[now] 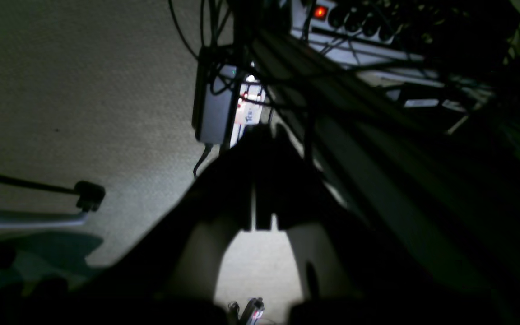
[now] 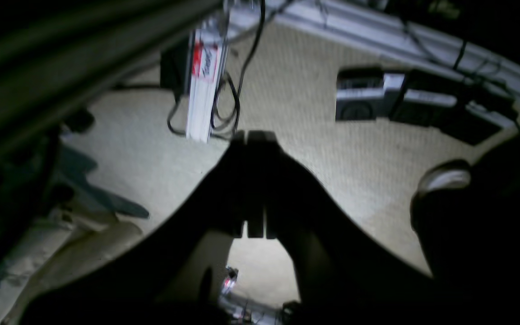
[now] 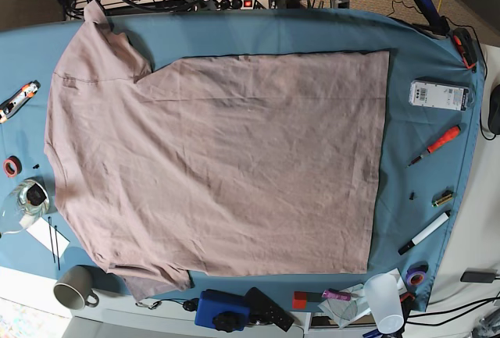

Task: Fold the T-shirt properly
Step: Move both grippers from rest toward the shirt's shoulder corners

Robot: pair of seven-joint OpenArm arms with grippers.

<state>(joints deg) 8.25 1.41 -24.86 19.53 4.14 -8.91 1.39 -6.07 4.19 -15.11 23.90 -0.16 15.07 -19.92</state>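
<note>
T-shirt (image 3: 219, 162): lies flat and spread on the blue table cloth (image 3: 414, 151), wrinkled, no fold made yet. Long axis runs left-right in base view: collar/shoulder end at view left, hem at view right. One sleeve points to the top-left corner, the other to the bottom-left, near the mug (image 3: 76, 288). Hem edge is straight, approx. vertical in view.

Surroundings: tools and markers along the cloth's right edge, e.g. red screwdriver (image 3: 436, 145); blue box (image 3: 223, 311) just below the shirt's bottom edge.

Grippers: both arms show partly at the top edge in base view. Left gripper (image 1: 260, 135) and right gripper (image 2: 254, 135) both have jaws pressed together, holding nothing. Both wrist views show only carpet, cables and power gear, so both grippers hang off the table, well apart from the shirt.

Judgement: step 1 not started. Distance to the garment cannot be compared between arms. The sleeve/long edges lie at view top and bottom, so a first fold would prob. run across the short axis.
</note>
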